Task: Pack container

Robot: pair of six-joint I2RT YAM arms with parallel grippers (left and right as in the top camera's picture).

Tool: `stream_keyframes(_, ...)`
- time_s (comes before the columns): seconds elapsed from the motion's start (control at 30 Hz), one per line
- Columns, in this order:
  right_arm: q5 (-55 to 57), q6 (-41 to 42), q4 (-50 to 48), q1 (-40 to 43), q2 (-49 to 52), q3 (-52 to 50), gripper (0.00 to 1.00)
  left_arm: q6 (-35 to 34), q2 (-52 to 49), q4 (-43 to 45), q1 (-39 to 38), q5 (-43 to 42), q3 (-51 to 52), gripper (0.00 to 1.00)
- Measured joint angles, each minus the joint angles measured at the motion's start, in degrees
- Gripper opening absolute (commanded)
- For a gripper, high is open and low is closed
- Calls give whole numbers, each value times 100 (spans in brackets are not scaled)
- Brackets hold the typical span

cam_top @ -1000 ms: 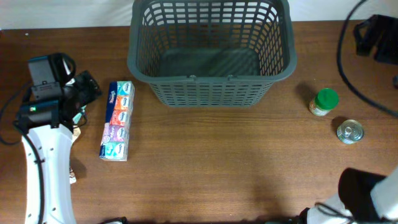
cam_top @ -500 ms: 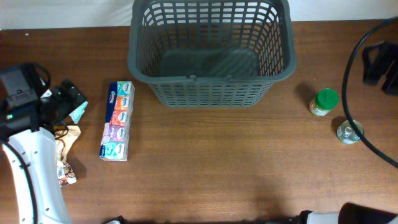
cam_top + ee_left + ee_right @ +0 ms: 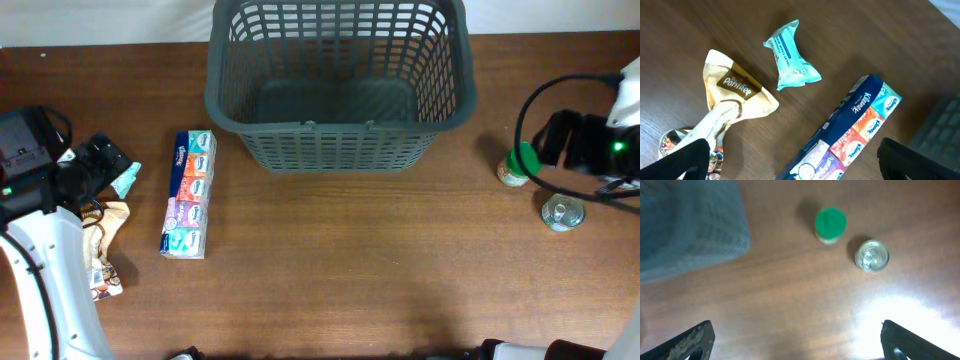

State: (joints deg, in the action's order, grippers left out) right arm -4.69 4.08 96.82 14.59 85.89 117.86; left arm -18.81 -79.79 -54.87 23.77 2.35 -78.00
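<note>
The container (image 3: 340, 128), a large dark grey lattice basket, stands empty at the back centre; it also shows in the right wrist view (image 3: 690, 225). A multicoloured tissue pack (image 3: 190, 193) lies left of it. My left gripper (image 3: 105, 160) is open and empty, hovering left of the pack; in the left wrist view its fingers (image 3: 795, 162) are wide apart above the table. My right gripper (image 3: 548, 145) is open and empty above the table at the right, beside a green-lidded jar (image 3: 518, 165); in the right wrist view its fingers (image 3: 800, 340) are wide apart over bare wood.
A teal snack wrapper (image 3: 790, 55) and a cream snack bag (image 3: 732, 95) lie left of the tissue pack. The green-lidded jar (image 3: 830, 225) and a tin can (image 3: 872, 256) stand right of the basket. Black cables trail at the right.
My right arm has swung in from the right edge to beside the green-lidded jar. My left arm moved left earlier and is now nearly still. No object has moved.
</note>
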Motion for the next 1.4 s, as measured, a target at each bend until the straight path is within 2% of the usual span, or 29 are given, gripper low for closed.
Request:
stream_keyframes(0.2,278,170,-667,0,90,-610,99,-2,0,-2,0,0,0,100)
stream_keyframes(0.63,734,98,-2153,0,732,-678,99,0,0,-11,0,2,0,100)
stream_keyframes(1.07,658,-487,-2562,0,2142,-680,99,-2,0,-24,0,0,0,100)
stream_keyframes(1.4,588,-870,-2813,2,2402,-688,99,0,0,-26,0,2,0,100)
